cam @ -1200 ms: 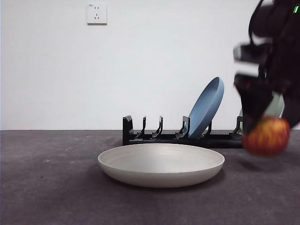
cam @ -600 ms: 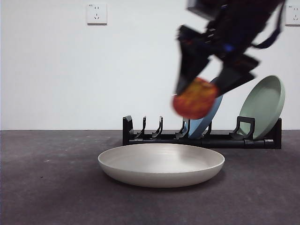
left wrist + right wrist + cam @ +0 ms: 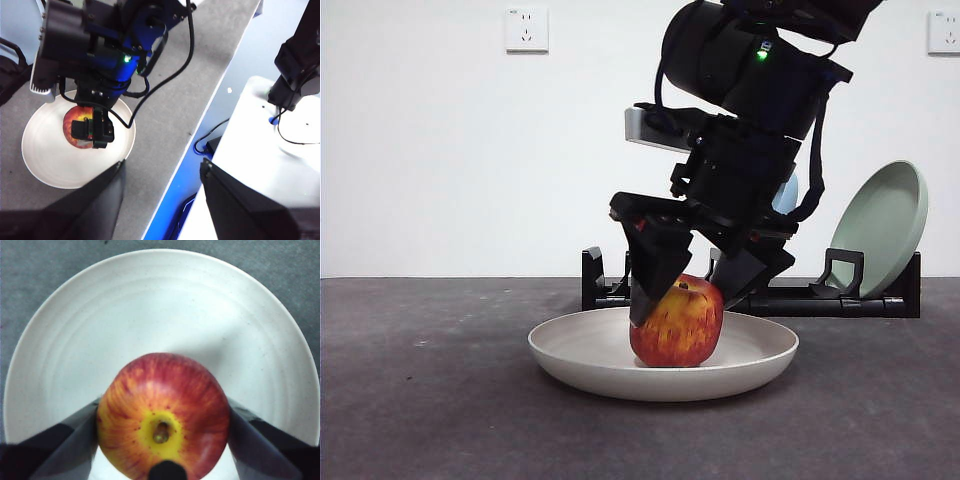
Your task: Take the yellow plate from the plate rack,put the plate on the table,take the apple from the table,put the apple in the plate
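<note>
The red and yellow apple (image 3: 677, 322) sits at the bottom of the pale cream plate (image 3: 570, 352), which lies flat on the dark grey table (image 3: 420, 410). My right gripper (image 3: 683, 302) comes down from above and is shut on the apple, one jaw on each side. The right wrist view shows the apple (image 3: 162, 412) between the jaws, over the plate (image 3: 165, 310). My left gripper (image 3: 162, 172) is open and empty, high above the table's edge. From there the apple (image 3: 79, 125) and plate (image 3: 47, 160) show below the right arm.
The black plate rack (image 3: 790, 298) stands just behind the plate. It holds a sage-green plate (image 3: 882, 228) at the right and a blue plate (image 3: 786, 196) mostly hidden by the arm. The table's edge (image 3: 200, 120) runs beside the plate in the left wrist view.
My right gripper has carried the apple from the right, up and over to the left, then down into the plate. The plate and rack have not moved.
</note>
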### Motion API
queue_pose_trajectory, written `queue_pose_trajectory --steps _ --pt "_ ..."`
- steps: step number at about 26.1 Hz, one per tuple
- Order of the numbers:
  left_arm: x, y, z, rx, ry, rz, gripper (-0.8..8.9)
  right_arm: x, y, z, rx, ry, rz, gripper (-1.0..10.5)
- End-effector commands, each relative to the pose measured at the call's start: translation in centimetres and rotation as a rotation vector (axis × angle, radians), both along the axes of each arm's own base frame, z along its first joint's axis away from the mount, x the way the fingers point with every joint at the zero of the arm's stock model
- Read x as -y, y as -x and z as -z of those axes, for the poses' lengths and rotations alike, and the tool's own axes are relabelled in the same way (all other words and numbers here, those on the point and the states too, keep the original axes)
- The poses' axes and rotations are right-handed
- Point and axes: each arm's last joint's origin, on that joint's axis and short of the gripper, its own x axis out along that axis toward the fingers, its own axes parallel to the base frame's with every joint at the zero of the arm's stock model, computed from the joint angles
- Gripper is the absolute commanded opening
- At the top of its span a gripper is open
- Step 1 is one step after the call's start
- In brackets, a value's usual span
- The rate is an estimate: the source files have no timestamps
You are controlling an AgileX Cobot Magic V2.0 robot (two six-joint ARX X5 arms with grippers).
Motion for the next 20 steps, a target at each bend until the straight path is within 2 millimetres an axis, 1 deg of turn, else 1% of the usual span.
queue_pose_trajectory --steps 1,3,5,6,7,10,13,16,20 --pt "0.0 0.1 0.2 -0.011 -0.008 0.001 2.52 0.0 0.2 1.5 -0.049 0.041 -0.01 0.5" --pt "-0.1 0.1 0.2 -0.013 -0.015 0.001 2.52 0.0 0.2 1.3 -0.046 0.039 -0.01 2.5" --pt "-0.1 0.1 0.3 -0.013 -0.016 0.001 2.52 0.0 0.2 1.3 -0.044 0.037 -0.009 5.4" --pt "-0.1 0.1 0.2 -0.013 -0.016 0.001 2.52 0.0 0.2 1.2 -0.043 0.035 -0.008 6.2" --pt "-0.1 0.1 0.2 -0.013 -0.016 0.001 2.52 0.0 0.2 1.1 -0.043 0.033 -0.006 6.7" --pt "-0.1 0.1 0.2 -0.013 -0.016 0.001 2.52 -0.1 0.1 0.8 -0.034 0.024 -0.005 6.6" --pt "-0.1 0.1 0.3 -0.014 -0.018 0.001 2.52 -0.1 0.0 -0.1 -0.011 0.006 -0.005 6.6" --pt "-0.1 0.1 0.3 -0.016 -0.023 0.0 2.52 0.0 0.2 -1.9 0.027 -0.027 -0.004 6.6" --pt "-0.1 0.1 0.3 -0.015 -0.023 0.0 2.52 0.9 1.3 -5.2 0.08 -0.075 -0.003 6.6"
